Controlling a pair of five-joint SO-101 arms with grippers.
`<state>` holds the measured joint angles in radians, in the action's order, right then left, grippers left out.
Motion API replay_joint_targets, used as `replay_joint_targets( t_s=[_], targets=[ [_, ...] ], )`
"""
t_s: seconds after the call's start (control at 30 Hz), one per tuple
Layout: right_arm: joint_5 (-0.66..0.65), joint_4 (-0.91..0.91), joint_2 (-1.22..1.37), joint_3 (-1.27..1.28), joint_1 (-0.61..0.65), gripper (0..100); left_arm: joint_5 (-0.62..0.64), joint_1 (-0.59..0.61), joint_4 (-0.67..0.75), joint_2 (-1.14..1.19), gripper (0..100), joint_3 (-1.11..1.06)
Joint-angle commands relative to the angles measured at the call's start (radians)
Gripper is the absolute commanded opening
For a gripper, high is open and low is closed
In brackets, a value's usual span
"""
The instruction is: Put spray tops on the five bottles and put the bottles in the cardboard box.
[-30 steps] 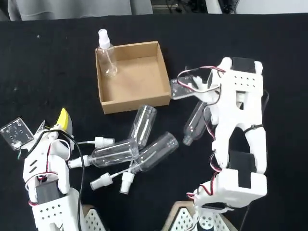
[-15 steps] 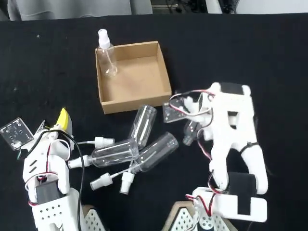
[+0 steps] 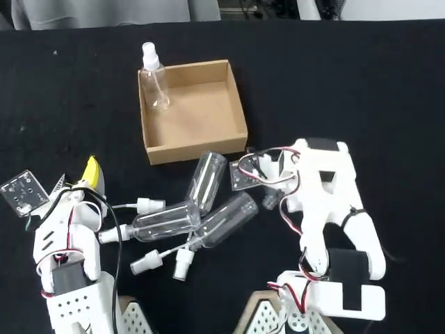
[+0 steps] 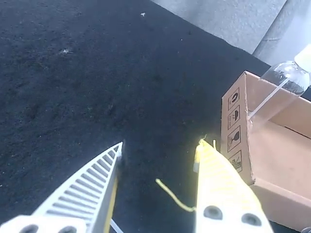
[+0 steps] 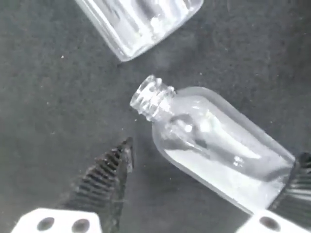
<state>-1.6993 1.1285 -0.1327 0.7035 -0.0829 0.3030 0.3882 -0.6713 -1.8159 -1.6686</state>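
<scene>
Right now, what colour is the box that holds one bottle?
The cardboard box is plain light brown; the high view shows it best.

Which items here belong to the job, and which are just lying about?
Job: cardboard box; capped bottle leaning in it; three heaped bottles; uncapped bottle inside the open right pincer; loose spray tops.
Lying about: just the black table.

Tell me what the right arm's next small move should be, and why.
Probably closing the right gripper on the uncapped bottle. In the right wrist view its jaws stand open with that bottle lying between them on the black table, threaded neck bare. It likely needs a firm grasp before a spray top can go on.
</scene>
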Motion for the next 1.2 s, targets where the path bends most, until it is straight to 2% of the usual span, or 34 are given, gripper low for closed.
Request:
replay_joint_targets(
  t_s=[0.0,0.27,0.5,0.73,0.93,1.17],
  targets=[
    [-0.005,-0.037,-0.059,0.004,0.021,42.7,0.006,0.010,0.020,-0.008,22,0.002],
    [0.048,-0.034,-0.059,0.002,0.021,42.7,0.006,0.010,0.020,-0.008,22,0.002],
    [0.161,-0.034,-0.059,0.004,0.044,42.3,0.006,0.010,0.020,-0.008,22,0.002],
    [0.267,-0.029,-0.059,0.004,0.077,28.6,0.006,0.010,0.020,-0.008,22,0.002],
    [0.393,-0.029,-0.059,-0.001,0.077,27.6,0.006,0.010,0.020,-0.008,22,0.002],
    [0.617,-0.029,-0.059,-0.002,0.077,27.6,0.006,0.010,0.020,-0.008,22,0.002]
  ],
)
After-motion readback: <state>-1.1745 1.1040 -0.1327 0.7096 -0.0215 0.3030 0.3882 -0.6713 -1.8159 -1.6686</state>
